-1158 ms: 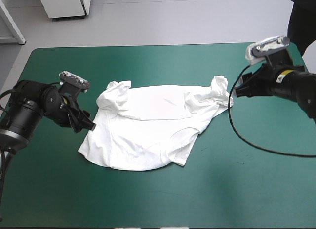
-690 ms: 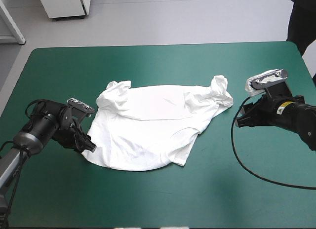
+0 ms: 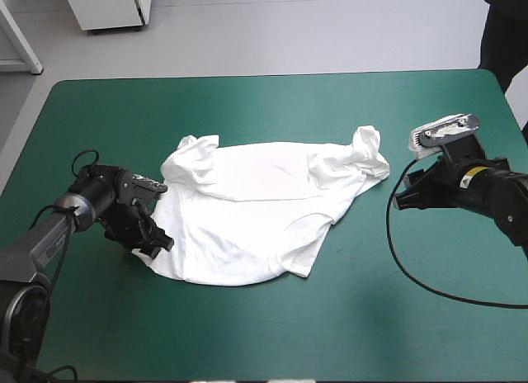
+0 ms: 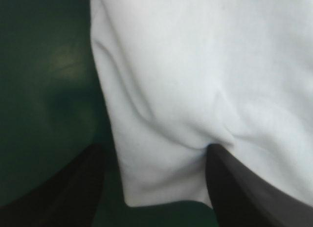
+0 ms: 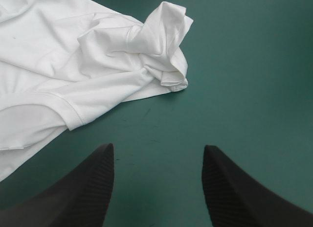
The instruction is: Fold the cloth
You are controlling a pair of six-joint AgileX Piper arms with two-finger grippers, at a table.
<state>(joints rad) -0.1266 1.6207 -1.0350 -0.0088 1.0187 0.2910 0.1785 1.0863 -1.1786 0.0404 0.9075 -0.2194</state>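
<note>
T-shirt (image 3: 256, 210) lies rumpled on the worktop (image 3: 247, 102), no fold made; my left hand (image 3: 159, 243), spread, straddles its near-left corner, my right hand (image 3: 399, 201), spread, hangs near a sleeve (image 5: 166, 46).

In the left wrist view the T-shirt (image 4: 205, 65) is a blurred white field cut off on two sides. Only its corner at the left gripper (image 4: 155, 148) has an outline, and one black finger (image 4: 244, 192) covers the cloth beside it. From above, that gripper's fingertips are too small and dark to tell apart, and they hide the shirt's near-left corner. The right gripper (image 3: 402, 201) is equally unreadable there, and its arm (image 3: 495, 189) runs off the right edge. The bunched sleeve (image 5: 164, 41) hides its own inner folds.
</note>
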